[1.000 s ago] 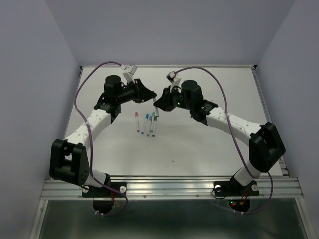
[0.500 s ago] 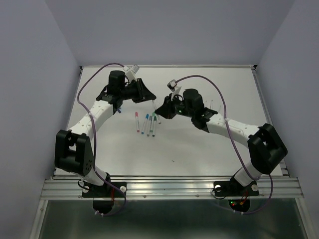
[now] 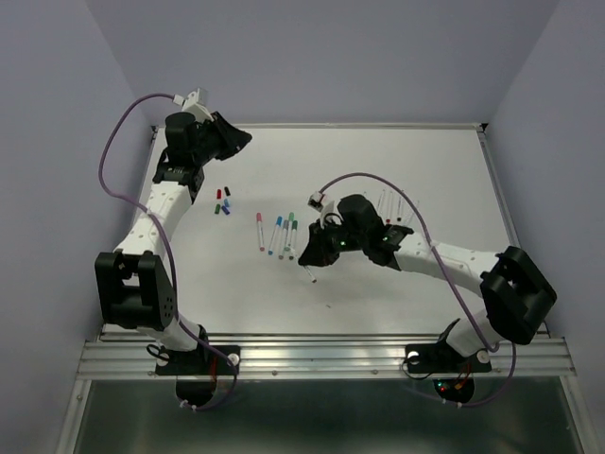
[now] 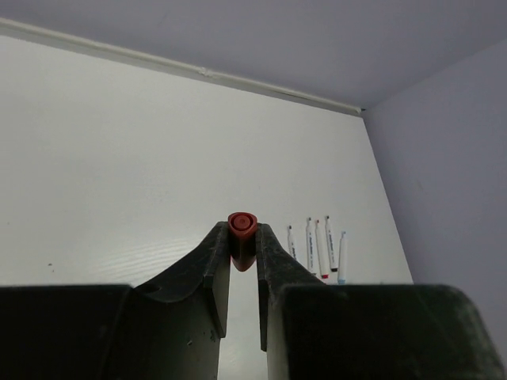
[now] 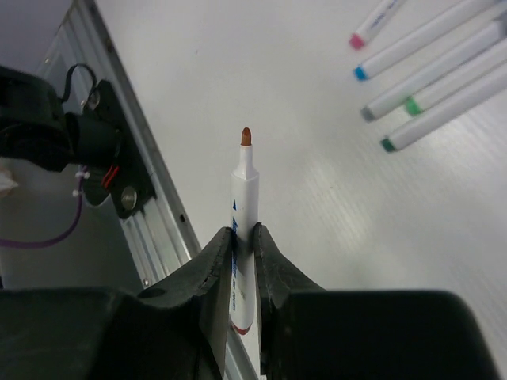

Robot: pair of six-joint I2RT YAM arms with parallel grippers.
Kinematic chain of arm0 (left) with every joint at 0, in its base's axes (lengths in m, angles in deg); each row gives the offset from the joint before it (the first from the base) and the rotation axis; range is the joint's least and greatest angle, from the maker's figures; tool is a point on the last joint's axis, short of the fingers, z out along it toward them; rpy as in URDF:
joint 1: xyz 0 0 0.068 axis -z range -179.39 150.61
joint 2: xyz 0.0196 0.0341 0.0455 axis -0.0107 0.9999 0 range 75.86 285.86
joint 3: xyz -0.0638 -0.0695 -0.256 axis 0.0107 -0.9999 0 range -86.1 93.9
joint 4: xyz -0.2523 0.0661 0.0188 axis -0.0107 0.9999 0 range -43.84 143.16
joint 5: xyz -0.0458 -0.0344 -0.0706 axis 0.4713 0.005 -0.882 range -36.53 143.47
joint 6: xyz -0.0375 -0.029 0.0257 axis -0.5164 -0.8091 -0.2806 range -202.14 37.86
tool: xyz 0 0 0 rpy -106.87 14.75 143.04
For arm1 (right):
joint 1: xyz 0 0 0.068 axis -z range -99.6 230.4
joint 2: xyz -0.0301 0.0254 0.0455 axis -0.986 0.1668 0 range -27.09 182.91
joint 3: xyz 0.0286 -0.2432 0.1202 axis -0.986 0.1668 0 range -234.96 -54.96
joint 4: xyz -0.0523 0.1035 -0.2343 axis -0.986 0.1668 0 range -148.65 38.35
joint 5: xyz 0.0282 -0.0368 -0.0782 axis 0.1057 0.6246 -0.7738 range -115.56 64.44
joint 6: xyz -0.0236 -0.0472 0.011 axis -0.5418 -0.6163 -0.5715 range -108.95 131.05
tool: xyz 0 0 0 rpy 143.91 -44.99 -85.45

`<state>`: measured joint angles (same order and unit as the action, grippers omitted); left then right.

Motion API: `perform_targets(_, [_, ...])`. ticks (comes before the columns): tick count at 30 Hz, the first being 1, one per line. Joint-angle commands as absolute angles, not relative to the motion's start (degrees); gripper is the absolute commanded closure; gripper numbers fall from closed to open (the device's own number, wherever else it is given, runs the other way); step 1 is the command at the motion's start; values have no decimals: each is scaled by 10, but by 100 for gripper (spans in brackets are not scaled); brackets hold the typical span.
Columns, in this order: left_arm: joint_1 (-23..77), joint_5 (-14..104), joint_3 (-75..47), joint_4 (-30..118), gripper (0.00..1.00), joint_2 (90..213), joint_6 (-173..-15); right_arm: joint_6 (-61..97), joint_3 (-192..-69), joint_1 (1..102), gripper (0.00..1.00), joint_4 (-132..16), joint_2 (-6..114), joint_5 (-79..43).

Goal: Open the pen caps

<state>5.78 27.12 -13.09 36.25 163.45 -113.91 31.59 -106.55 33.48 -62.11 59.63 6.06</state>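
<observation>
Pinches a red cap [image 4: 242, 224] at the tips of the left gripper [image 4: 241, 237], jaws nearly together, raised over the far-left corner of the table [image 3: 397, 284]. Clamps a bared pen [image 5: 244, 182] in the right gripper [image 5: 243, 231], long axis across the fingers, tip aimed far-left. Places loose caps [image 3: 223, 201] below and near-side of the left gripper, likely the drop spot. Finds capped pens [image 3: 280, 235] just far-left of the right gripper, lying near-to-far; open pens [image 3: 389, 204] to its far right.

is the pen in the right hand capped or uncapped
Uncapped. The pen in the right hand shows a bare brown tip, and the left hand pinches a red cap elsewhere.
</observation>
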Motion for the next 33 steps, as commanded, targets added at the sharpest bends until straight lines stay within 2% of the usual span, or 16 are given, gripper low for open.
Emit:
perform_targets(1, [59,327,-117,424,98,1612,-1099,331,-1107,379,99,-560,567,-66])
perform_targets(6, [57,449,-145,520,97,1635,-1068,343,-1118,451,99,-536,580,-98])
perform_targets(8, [57,483,-146,548,96,1655,-1061,350,-1123,478,99,-515,569,-155])
perform_targets(13, [57,507,-129,579,94,1716,-1049,352,-1134,517,99,-480,556,-276])
perform_targets(21, [57,540,-118,598,92,1783,-1040,349,-1137,543,99,-456,557,-314])
perform_targets(24, [57,542,-121,594,80,1789,-1038,349,-1137,549,99,-453,560,-315])
perform_targets(27, [57,549,-121,598,75,1793,-1036,350,-1138,554,99,-449,564,-315])
perform_targets(30, [57,553,-120,600,65,1799,-1035,350,-1139,560,99,-448,568,-315])
perform_targets(33, [57,551,-119,601,61,1806,-1034,347,-1142,565,99,-442,569,-321])
